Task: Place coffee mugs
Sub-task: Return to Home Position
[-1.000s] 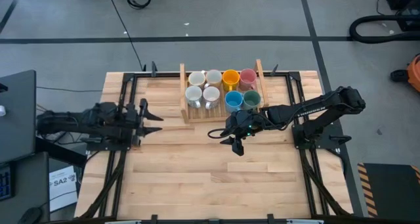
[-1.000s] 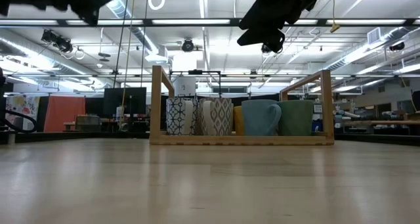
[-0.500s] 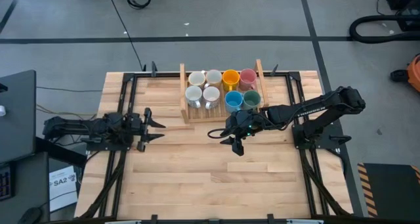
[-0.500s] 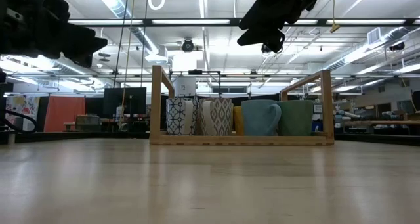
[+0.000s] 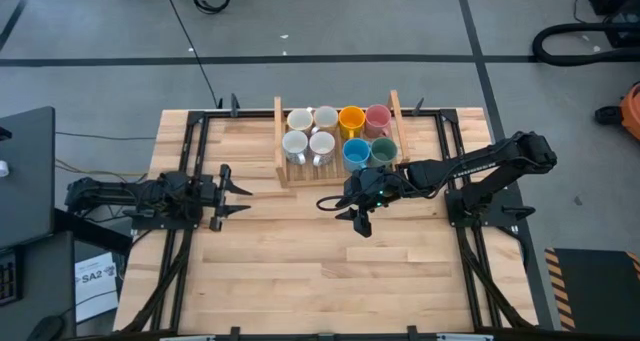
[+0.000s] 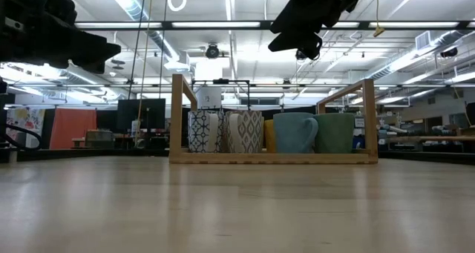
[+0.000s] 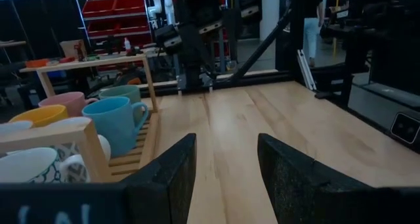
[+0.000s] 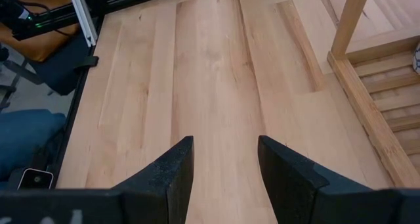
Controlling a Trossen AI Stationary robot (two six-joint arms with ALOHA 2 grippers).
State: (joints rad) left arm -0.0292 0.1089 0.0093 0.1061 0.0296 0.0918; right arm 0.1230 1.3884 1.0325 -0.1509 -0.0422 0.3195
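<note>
Eight coffee mugs stand upright on their bases in a wooden tray point(image 5: 281, 141) at the table's far middle: four white ones point(image 5: 309, 132) on the tray's left half, orange point(image 5: 351, 118), pink point(image 5: 377, 117), blue point(image 5: 356, 152) and teal-green point(image 5: 384, 150) on its right half. The low view shows patterned white mugs point(image 6: 225, 130), the blue point(image 6: 295, 132) and the green point(image 6: 335, 133). My right gripper point(image 5: 345, 210) hangs open above the table just in front of the tray, holding nothing. My left gripper point(image 5: 238, 199) is open at the table's left side, well left of the tray.
Bare wooden tabletop point(image 5: 330, 271) lies near of the tray. Black metal frame rails point(image 5: 185, 151) run along the table's left and right sides. The tray's raised wooden end posts point(image 6: 177, 112) stand taller than the mugs.
My left arm has dropped lower, its gripper staying open. My right arm and the mugs have kept still.
</note>
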